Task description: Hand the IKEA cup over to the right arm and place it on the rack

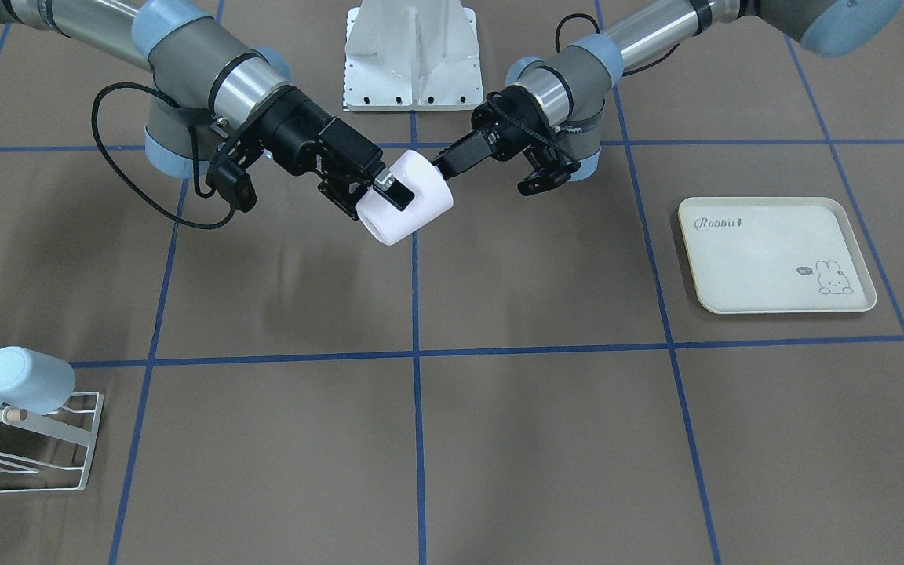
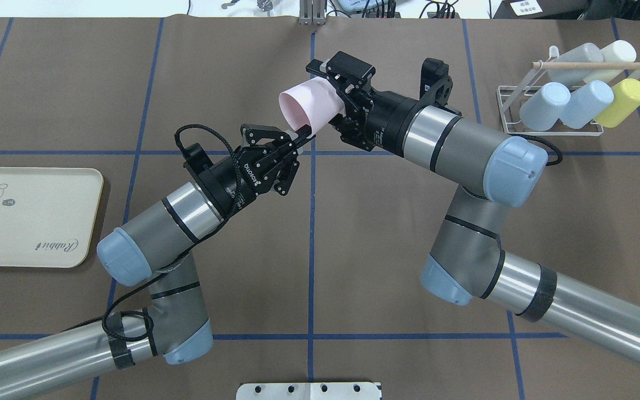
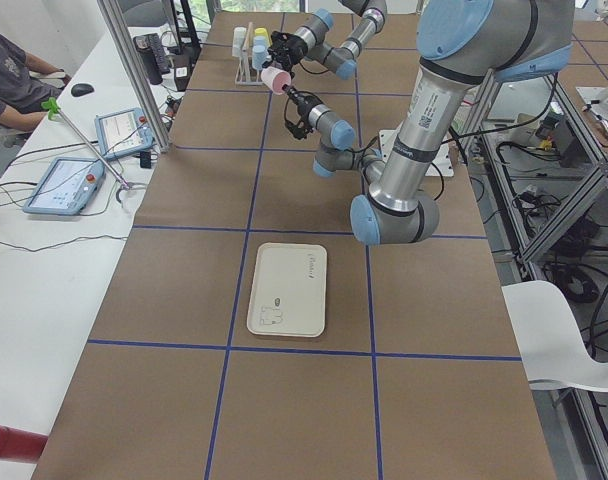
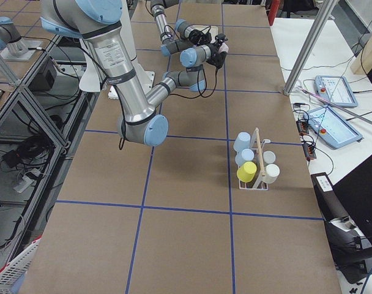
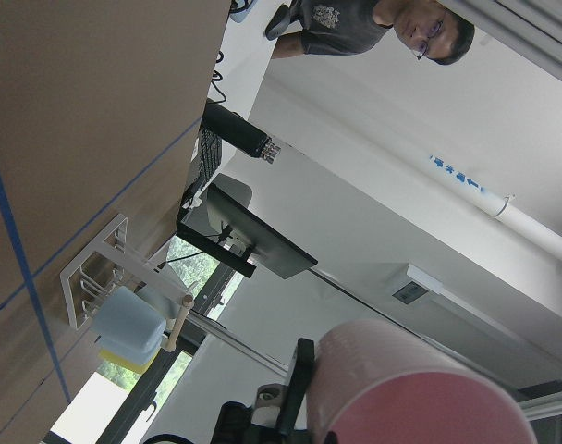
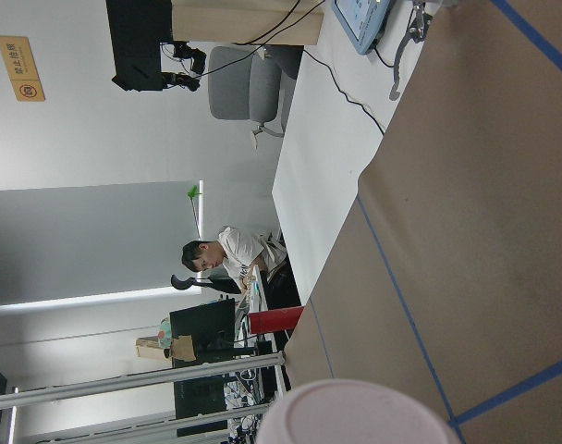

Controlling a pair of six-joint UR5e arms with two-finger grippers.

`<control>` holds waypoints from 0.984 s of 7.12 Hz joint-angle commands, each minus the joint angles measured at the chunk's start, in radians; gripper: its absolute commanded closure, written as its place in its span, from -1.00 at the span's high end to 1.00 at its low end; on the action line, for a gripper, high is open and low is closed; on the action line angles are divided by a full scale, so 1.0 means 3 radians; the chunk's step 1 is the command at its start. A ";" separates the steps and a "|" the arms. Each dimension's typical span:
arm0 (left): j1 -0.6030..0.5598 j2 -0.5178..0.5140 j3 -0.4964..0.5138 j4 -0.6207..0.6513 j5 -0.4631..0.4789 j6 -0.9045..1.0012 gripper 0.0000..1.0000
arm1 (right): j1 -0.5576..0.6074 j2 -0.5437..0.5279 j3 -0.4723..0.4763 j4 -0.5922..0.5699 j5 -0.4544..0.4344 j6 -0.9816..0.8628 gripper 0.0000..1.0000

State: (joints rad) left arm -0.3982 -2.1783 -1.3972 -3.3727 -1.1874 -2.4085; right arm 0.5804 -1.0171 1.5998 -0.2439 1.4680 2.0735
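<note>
Cup (image 2: pixel 309 103) – pale pink, one piece. Held clear of the worktop (image 2: pixel 353 222) on its side, over the centre tape line and nearer the far edge than the robot's edge. Its open mouth is turned toward the robot's left.

Right gripper (image 2: pixel 332 100) – at the cup's closed end. Its fingers straddle the body, wide open and not yet clamped on it. The wrist camera on this arm shows only the round pink end at the lower edge of its view.

Left gripper (image 2: pixel 300 136) – at the mouth end, coming in level from the left. Its fingers are drawn close together and pinch the rim wall at its lowest point. The cup spans the gap between the two grippers.

Rack (image 2: pixel 502 108) – white wire with a wooden dowel, at the worktop's far right corner, well apart from the cup. It carries several cups (image 2: pixel 575 103) – pale blue, grey, white and yellow.

Tray (image 2: pixel 31 222) – cream with a rabbit print, flat at the worktop's left edge, well apart from both grippers.
</note>
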 commanded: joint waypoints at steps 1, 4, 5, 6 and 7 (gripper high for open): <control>-0.0002 0.0005 -0.0006 -0.0002 -0.0015 0.0000 -1.00 | 0.0003 0.0000 -0.0005 0.0000 0.0000 0.0027 -0.75; -0.0023 0.0046 -0.0036 0.0003 -0.0030 0.0193 1.00 | 0.0019 -0.0005 -0.0010 -0.0005 0.0005 0.0012 -1.00; -0.0023 0.0046 -0.0047 -0.0002 -0.0030 0.0200 1.00 | 0.0039 -0.0005 -0.0010 -0.0005 0.0005 0.0007 -1.00; -0.0023 0.0051 -0.0047 -0.0002 -0.0035 0.0200 1.00 | 0.0075 -0.0005 -0.0010 -0.0005 0.0005 0.0007 -1.00; -0.0023 0.0056 -0.0047 -0.0002 -0.0046 0.0200 1.00 | 0.0186 -0.0010 -0.0010 -0.0015 0.0020 0.0022 -1.00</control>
State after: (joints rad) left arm -0.4049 -2.1631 -1.4106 -3.3730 -1.1983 -2.3500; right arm 0.6070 -1.0190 1.5969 -0.2462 1.4706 2.0767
